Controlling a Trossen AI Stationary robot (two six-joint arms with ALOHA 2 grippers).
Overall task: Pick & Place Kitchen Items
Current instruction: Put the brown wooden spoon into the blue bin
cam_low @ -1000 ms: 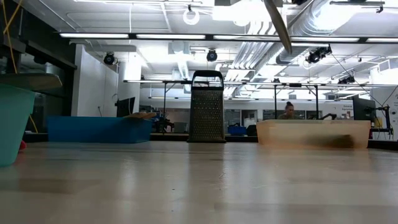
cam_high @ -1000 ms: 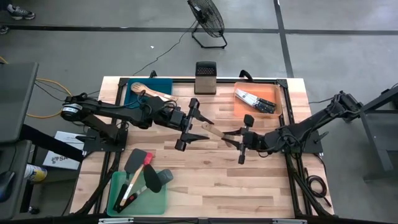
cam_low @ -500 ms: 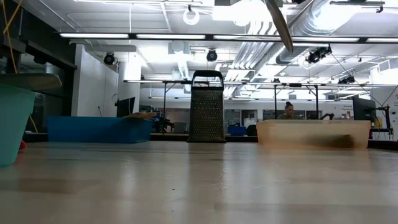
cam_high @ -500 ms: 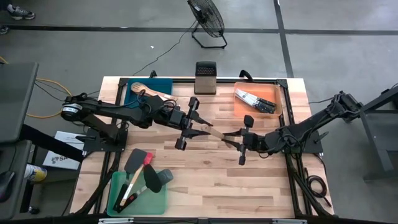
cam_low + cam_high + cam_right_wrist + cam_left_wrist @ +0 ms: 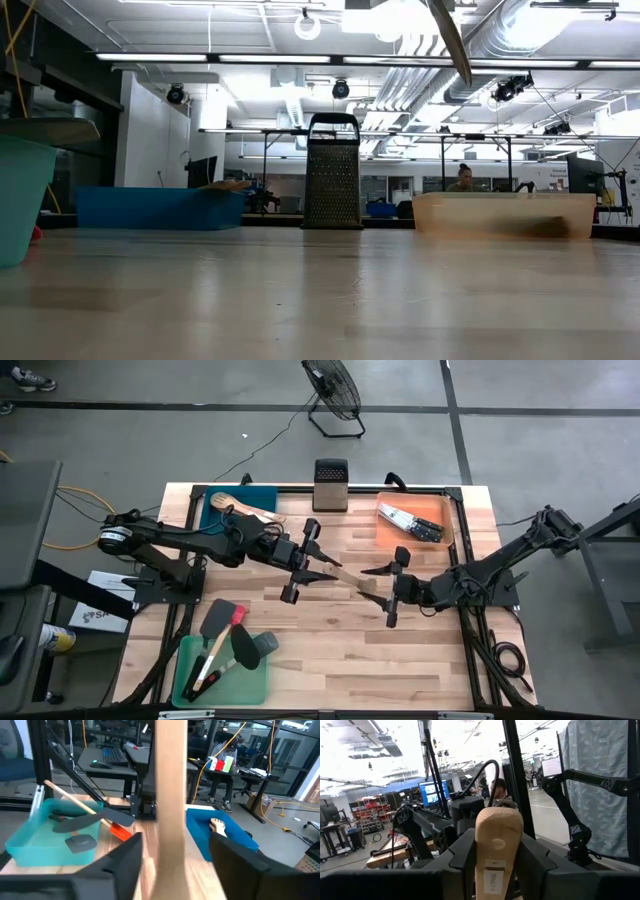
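My left tool (image 5: 300, 565) is clamped on the wooden spatula (image 5: 340, 573) above mid-table (image 5: 330, 650). My right tool (image 5: 392, 588) stands apart around its other end.

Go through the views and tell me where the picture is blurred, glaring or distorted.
Low view: the bare table up close is soft, the orange tray smeared, the grater sharp. Left wrist view: ceiling lights blow out; the wooden spatula is clear. Right wrist view: the same spatula is a blurred pale bar, and the green tray behind is fairly sharp. High view: evenly lit.
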